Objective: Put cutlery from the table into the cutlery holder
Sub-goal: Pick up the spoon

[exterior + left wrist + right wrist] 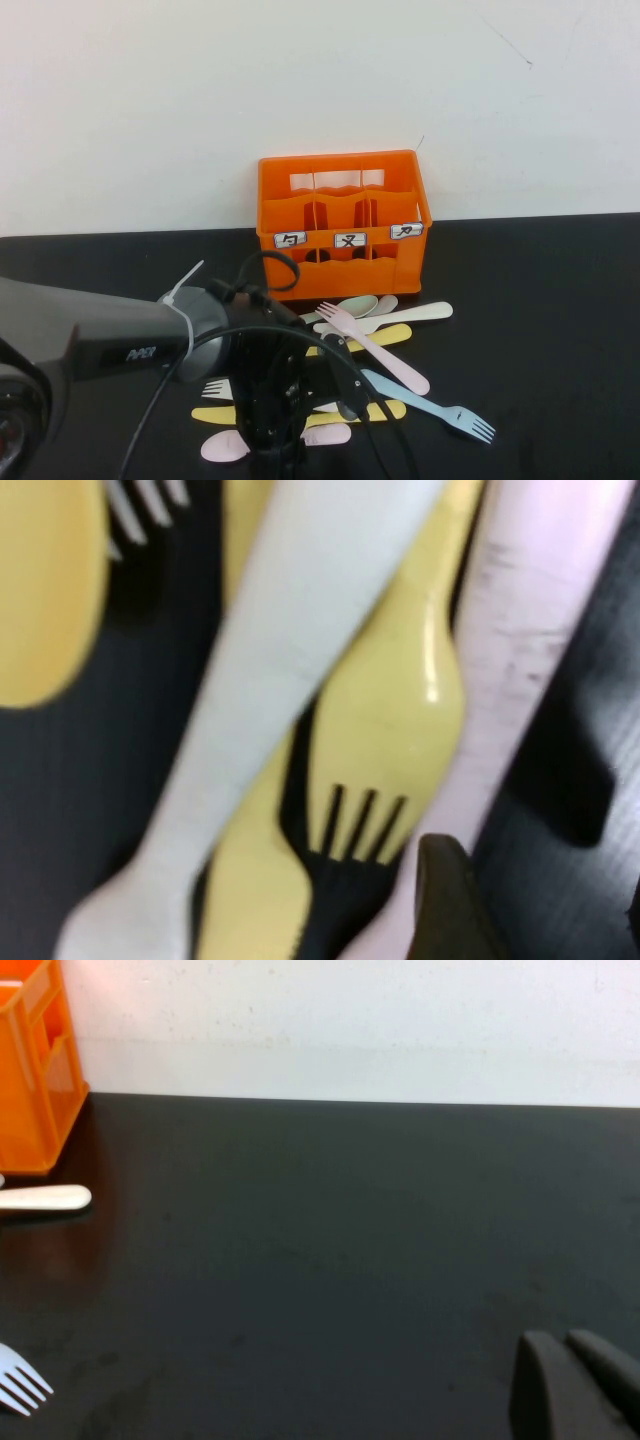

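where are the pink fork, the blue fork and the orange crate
pink fork (375,347), high view, middle of its handle
blue fork (430,403), high view, along its handle
orange crate (340,166), high view, top rim at the back

This looks like a robot test bench in a lab, not a home or kitchen. A bare white wall (320,90) rises straight behind a black table (560,300), and past the left gripper (275,440) the only furnishings are a small orange crate (342,225) with three hand-lettered white labels (349,240) and a loose heap of pastel plastic cutlery (400,375) spread directly under and just beyond that gripper. A robot arm (100,335) with exposed cables (165,400) and a white zip tie (182,285) reaches over the surface.
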You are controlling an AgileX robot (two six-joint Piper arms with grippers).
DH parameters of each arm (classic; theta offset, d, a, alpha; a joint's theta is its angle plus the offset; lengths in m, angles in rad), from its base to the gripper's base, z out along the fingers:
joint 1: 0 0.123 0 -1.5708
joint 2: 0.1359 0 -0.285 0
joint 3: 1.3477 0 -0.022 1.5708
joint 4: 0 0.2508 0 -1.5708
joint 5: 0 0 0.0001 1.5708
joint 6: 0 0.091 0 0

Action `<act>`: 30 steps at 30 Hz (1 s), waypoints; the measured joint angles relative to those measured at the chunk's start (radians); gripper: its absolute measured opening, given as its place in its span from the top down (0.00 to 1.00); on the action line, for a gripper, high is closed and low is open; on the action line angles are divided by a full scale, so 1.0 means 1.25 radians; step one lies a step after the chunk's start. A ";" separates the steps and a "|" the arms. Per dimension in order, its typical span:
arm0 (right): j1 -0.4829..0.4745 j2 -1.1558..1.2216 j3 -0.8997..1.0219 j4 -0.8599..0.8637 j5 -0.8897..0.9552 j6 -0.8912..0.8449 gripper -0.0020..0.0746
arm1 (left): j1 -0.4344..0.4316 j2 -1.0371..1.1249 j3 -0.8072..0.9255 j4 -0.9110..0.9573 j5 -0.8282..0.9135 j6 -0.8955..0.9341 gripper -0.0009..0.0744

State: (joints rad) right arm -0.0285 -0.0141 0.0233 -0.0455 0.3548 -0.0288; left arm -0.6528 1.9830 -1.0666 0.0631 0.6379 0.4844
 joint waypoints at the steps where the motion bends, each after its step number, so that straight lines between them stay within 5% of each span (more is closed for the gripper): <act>1: 0.000 0.000 0.000 0.000 0.000 0.000 0.98 | 0.000 0.000 0.000 0.006 -0.008 0.000 0.51; 10: 0.000 0.000 0.000 0.000 0.000 0.000 0.98 | 0.000 0.000 0.000 0.015 -0.101 -0.001 0.51; 30: 0.000 0.000 0.000 0.000 0.000 0.000 0.98 | 0.000 0.022 -0.004 0.011 -0.067 0.008 0.51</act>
State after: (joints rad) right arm -0.0285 -0.0141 0.0233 -0.0455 0.3548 -0.0288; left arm -0.6528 2.0109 -1.0713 0.0770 0.5540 0.4944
